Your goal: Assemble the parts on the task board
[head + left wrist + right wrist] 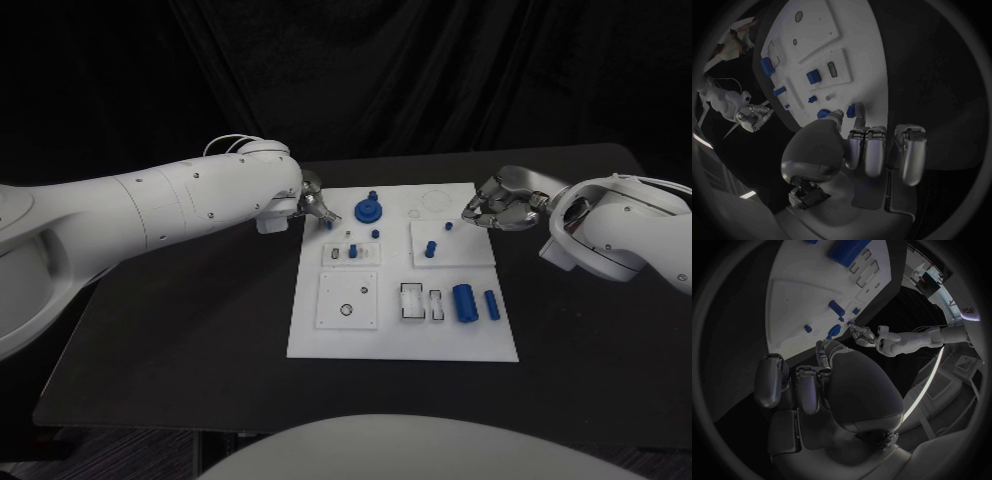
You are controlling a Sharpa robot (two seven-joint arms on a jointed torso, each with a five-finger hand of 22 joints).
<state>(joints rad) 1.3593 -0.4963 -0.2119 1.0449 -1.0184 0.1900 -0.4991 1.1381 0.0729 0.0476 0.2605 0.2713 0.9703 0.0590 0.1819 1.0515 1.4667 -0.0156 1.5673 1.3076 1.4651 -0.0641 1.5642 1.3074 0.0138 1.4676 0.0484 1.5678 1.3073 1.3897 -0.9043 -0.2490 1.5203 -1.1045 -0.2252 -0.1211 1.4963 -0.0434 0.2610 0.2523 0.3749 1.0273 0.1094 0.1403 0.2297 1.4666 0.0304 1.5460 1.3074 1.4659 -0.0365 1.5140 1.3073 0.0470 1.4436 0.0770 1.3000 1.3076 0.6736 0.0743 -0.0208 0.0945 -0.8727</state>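
- The task board [402, 340] lies in the middle of the black table [173, 330], its long axis running from the table's near edge to its far edge.
- The left hand [312, 207] hovers at the board's far left corner, fingers curled downward. A small blue piece [852, 110] sits right at its fingertips [859, 123] in the left wrist view; whether it is pinched or merely touched I cannot tell.
- The right hand [499, 207] hangs over the board's far right edge, fingers curled in. I see nothing in it, but cannot say for sure that it is empty.
- A blue gear-like part [371, 211] stands near the far edge, just beside the left hand and clearly nearer to it than to the right hand.
- Two small blue pegs [438, 236] stand in the far right quarter, close to the right hand.
- A large blue cylinder [464, 302] and a slimmer blue pin [492, 305] lie near the board's right edge in the nearer half, long axes parallel to the board's own, well apart from both hands; the right hand is the nearer.
- My judgement: the coming move turns on the piece at the left fingertips, which lies directly under that hand.
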